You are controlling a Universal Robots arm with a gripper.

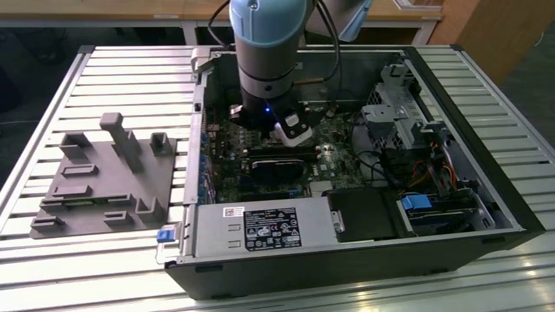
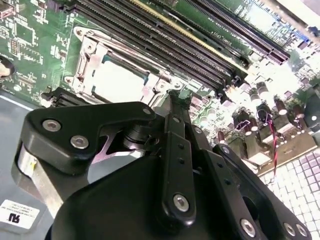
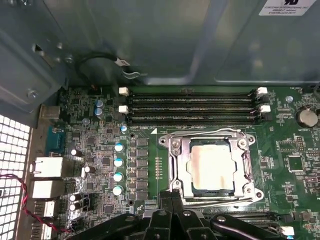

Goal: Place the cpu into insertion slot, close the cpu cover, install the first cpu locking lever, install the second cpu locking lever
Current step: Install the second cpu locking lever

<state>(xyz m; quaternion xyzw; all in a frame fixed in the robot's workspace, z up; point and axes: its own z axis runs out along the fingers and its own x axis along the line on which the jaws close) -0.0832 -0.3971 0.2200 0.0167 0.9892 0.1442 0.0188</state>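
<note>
The cpu (image 3: 212, 167) lies flat in the insertion slot (image 3: 170, 144), its pale face showing through the window of the cpu cover (image 3: 181, 170), which lies down over it. Thin wire levers (image 3: 220, 131) run along two sides of the silver frame. My gripper (image 3: 171, 196) is shut, with its black tips at one corner of the socket, just above the board. In the second wrist view the gripper (image 2: 172, 97) points at the edge of the cover (image 2: 87, 62) beside the cpu (image 2: 117, 80). In the exterior view the gripper (image 1: 290, 133) reaches down into the open computer case.
Long black memory slots (image 3: 192, 107) run beside the socket. A black heatsink block (image 1: 277, 168), the grey power supply (image 1: 260, 227) and a drive cage (image 1: 394, 110) crowd the case. A grey fixture (image 1: 104, 175) sits on the slatted table at the exterior view's left.
</note>
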